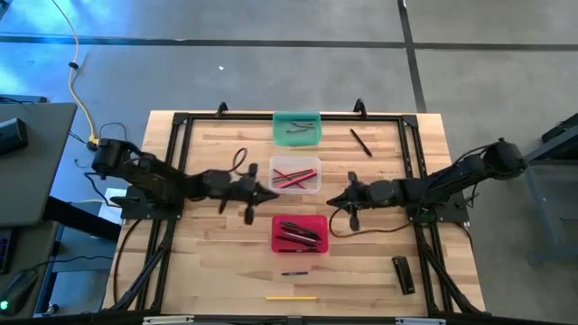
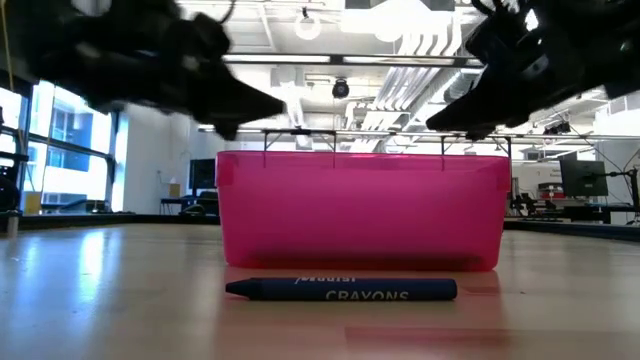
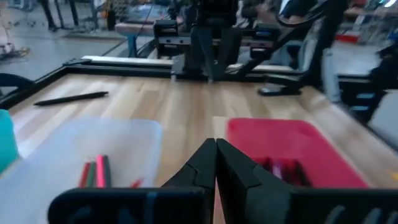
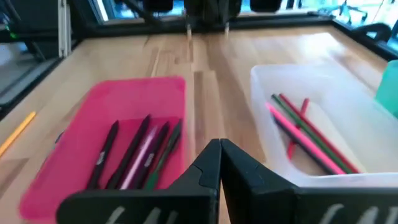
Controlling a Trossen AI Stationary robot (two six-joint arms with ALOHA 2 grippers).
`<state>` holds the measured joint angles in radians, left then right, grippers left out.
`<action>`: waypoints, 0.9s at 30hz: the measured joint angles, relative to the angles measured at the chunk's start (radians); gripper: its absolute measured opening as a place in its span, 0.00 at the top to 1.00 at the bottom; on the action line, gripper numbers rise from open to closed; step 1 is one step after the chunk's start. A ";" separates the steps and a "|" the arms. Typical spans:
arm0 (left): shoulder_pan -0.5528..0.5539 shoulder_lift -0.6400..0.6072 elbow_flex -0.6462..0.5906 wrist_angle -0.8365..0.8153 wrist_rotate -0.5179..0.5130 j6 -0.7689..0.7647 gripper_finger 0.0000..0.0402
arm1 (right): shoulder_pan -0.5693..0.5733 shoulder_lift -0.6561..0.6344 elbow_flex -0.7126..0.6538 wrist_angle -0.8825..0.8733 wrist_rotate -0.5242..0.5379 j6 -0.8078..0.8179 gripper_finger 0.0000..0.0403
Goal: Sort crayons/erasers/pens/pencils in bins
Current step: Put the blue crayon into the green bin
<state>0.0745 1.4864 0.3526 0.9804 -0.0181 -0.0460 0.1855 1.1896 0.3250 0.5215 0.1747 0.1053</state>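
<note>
Three bins stand in a row down the table's middle: a teal one (image 1: 296, 128) at the far side with a few dark sticks, a clear one (image 1: 295, 174) holding red, pink and green pencils (image 4: 305, 134), and a red one (image 1: 300, 234) holding dark pens (image 4: 134, 152). My left gripper (image 1: 271, 194) hovers shut between the clear and red bins, just left of them, with nothing in it (image 3: 216, 144). My right gripper (image 1: 330, 201) hovers shut just right of the same gap, also with nothing in it (image 4: 220, 144).
A black pen (image 1: 361, 143) lies on the table right of the teal bin. A blue crayon (image 2: 340, 290) lies in front of the red bin, and a yellow pencil (image 1: 291, 297) lies near the front edge. A black block (image 1: 404, 274) lies at the front right.
</note>
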 joint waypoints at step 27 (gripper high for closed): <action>-0.096 -0.015 -0.311 0.424 -0.102 -0.021 1.00 | 0.561 0.635 0.839 -0.664 0.304 0.558 0.97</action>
<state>-0.0216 1.4712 0.0418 1.4044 -0.1198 -0.0674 0.7467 1.8244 1.1640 -0.1427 0.4783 0.6634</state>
